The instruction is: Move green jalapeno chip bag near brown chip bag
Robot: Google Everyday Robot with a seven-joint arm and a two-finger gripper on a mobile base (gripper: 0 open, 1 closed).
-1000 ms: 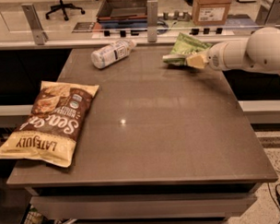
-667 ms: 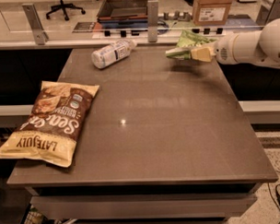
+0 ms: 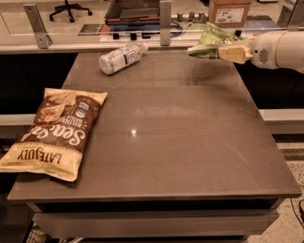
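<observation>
The green jalapeno chip bag (image 3: 212,41) is small, light green and crinkly. It hangs in the air above the table's far right corner, held by my gripper (image 3: 228,53), whose cream fingers are shut on the bag's right side. The white arm reaches in from the right edge. The brown chip bag (image 3: 55,133) with yellow ends and "LATE JULY" lettering lies flat at the table's left front, overhanging the left edge a little. The two bags are far apart, across the table.
A white plastic bottle (image 3: 121,56) lies on its side at the table's far left-centre. The dark brown table (image 3: 177,137) has a rail and posts behind it. A cardboard box (image 3: 230,7) stands beyond the rail.
My gripper has lifted the green bag off the table's far right and carried it up and slightly right. The brown bag and bottle have not moved.
</observation>
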